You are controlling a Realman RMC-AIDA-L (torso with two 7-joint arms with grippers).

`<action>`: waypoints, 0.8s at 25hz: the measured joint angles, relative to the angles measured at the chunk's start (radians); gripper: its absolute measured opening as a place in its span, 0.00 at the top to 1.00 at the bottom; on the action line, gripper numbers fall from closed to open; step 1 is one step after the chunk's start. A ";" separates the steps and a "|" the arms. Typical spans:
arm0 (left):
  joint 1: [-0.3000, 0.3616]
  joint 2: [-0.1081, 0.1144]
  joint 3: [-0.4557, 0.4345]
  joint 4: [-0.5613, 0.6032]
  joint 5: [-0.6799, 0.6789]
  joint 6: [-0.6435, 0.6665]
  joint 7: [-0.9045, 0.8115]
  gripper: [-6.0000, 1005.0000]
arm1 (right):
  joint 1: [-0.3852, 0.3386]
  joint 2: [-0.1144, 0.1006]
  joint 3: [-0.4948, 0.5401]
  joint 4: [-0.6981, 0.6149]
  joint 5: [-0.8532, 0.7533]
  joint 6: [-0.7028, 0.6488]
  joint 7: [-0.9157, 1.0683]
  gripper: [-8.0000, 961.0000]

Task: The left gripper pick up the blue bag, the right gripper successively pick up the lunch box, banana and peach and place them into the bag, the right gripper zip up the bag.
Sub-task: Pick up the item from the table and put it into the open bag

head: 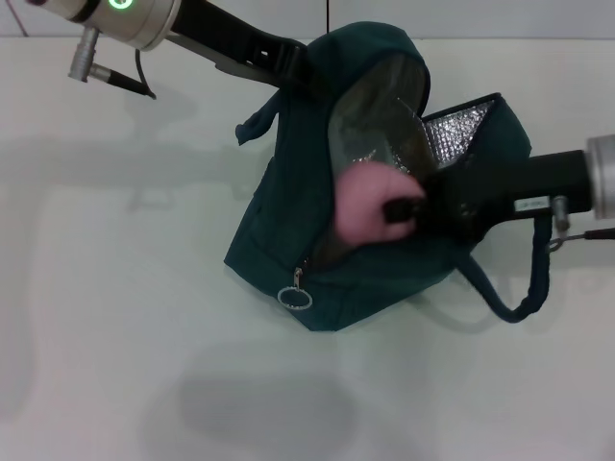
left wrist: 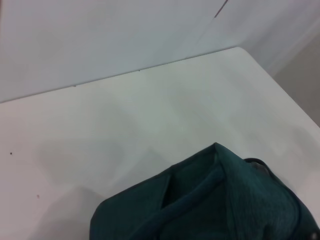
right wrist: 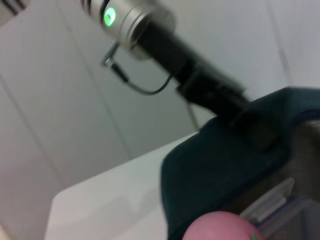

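Pink peach [head: 365,202] in right gripper [head: 408,213] jaws — blue bag [head: 288,230] mouth up.

The right gripper [head: 402,213] has its jaws closed on the peach [head: 365,206], held over the mouth of the blue bag [head: 375,269]. The left gripper [head: 306,69] grips the bag's far top edge; the zipper pull [head: 296,297] hangs below, over the white surface [head: 106,288]

- A bare test room or lab, not a home.
- A plain white counter [left wrist: 150,115] runs up to blank pale wall panels [left wrist: 100,35].
- Two robot arms work over it.
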 joint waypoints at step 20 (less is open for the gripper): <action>0.011 -0.004 0.000 -0.003 -0.001 -0.001 0.005 0.95 | -0.020 -0.055 -0.016 -0.057 -0.022 -0.040 0.135 0.81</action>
